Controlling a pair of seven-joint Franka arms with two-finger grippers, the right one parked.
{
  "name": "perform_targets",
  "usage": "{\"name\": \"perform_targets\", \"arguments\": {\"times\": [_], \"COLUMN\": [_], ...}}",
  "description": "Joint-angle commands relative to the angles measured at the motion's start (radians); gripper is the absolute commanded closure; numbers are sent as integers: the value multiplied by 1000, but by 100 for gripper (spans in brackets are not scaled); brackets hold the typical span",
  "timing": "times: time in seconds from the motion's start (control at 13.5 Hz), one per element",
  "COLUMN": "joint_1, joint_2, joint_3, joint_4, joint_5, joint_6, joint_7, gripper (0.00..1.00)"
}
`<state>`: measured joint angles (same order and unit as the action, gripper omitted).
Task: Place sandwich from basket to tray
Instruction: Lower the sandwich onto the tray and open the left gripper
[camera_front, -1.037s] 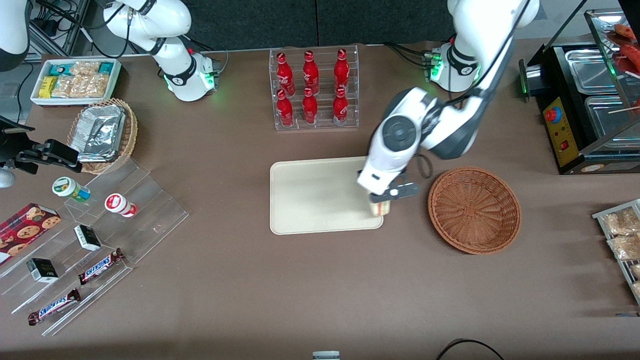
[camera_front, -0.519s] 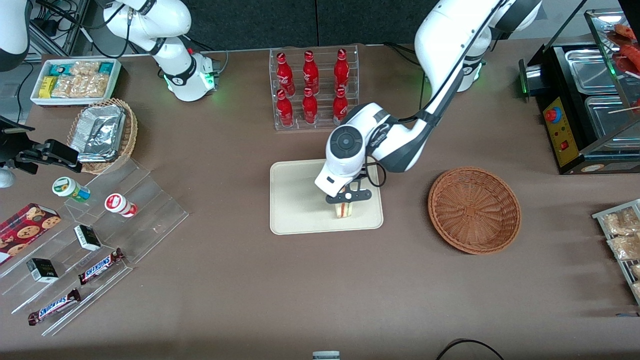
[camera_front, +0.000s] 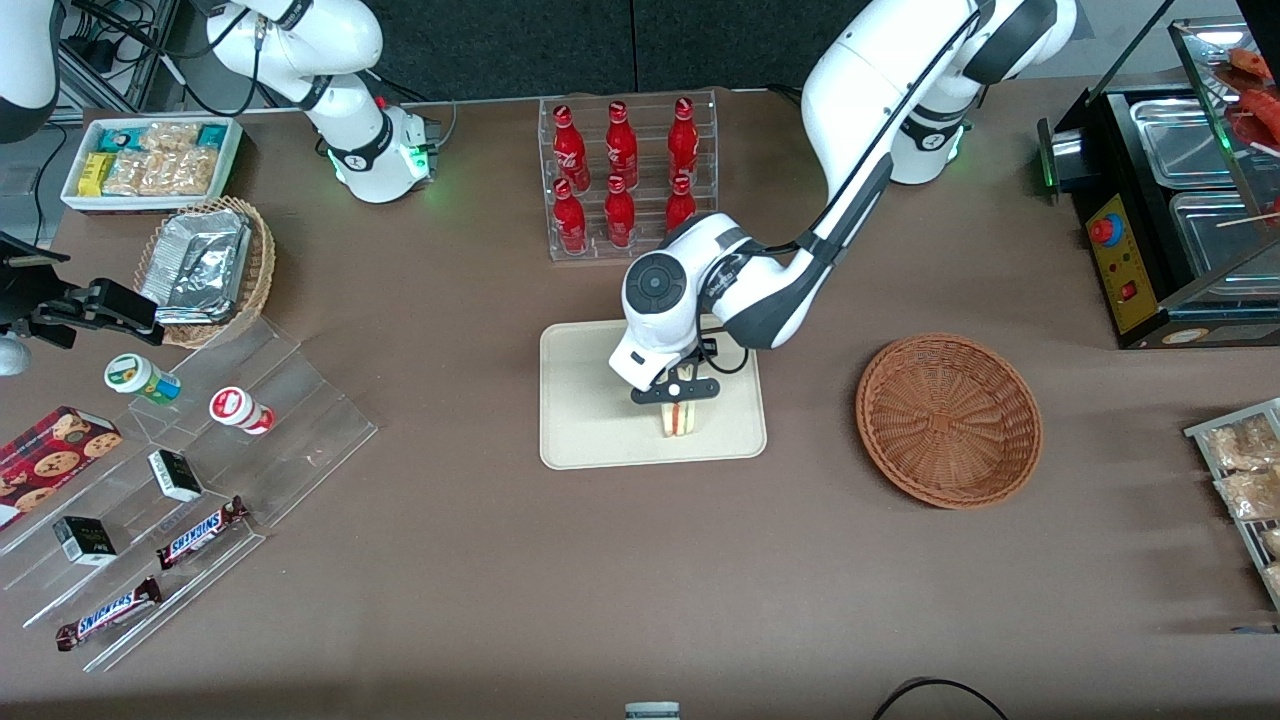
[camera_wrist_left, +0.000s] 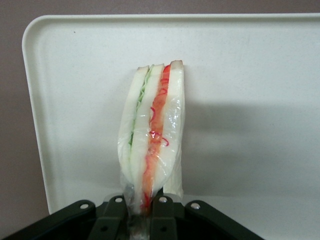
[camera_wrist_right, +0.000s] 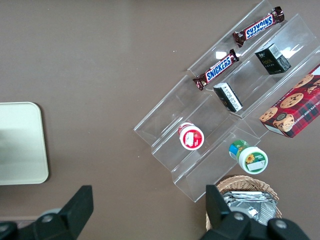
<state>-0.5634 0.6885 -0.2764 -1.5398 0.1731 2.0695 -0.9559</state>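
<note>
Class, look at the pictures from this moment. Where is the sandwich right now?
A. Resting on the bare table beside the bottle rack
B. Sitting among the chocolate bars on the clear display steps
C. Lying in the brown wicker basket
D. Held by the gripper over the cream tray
D: the gripper is shut on the sandwich, which hangs over the tray, while the basket holds nothing.

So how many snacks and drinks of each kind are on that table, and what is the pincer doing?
Red soda bottles: 6
Snickers bars: 2
Triangular white-bread sandwich: 1
Total: 9
The pincer is shut on the sandwich, above the cream rectangular plastic tray.
</note>
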Motion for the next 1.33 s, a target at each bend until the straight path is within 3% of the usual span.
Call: {"name": "perform_targets", "arguments": {"times": [0.0, 0.07, 0.15, 0.22, 0.96, 1.26], "joint_1": [-21, -21, -21, -21, -1, 95], "joint_2": [22, 25, 31, 31, -12, -99], "joint_3": [14, 14, 14, 14, 19, 17], "joint_4": [30, 30, 30, 30, 86, 92], "joint_5": [42, 43, 43, 43, 42, 26], "joint_6": [1, 1, 1, 6, -32, -133], "joint_7": [-32, -32, -32, -32, -34, -26], "gripper": [100, 97, 34, 0, 0, 0]}}
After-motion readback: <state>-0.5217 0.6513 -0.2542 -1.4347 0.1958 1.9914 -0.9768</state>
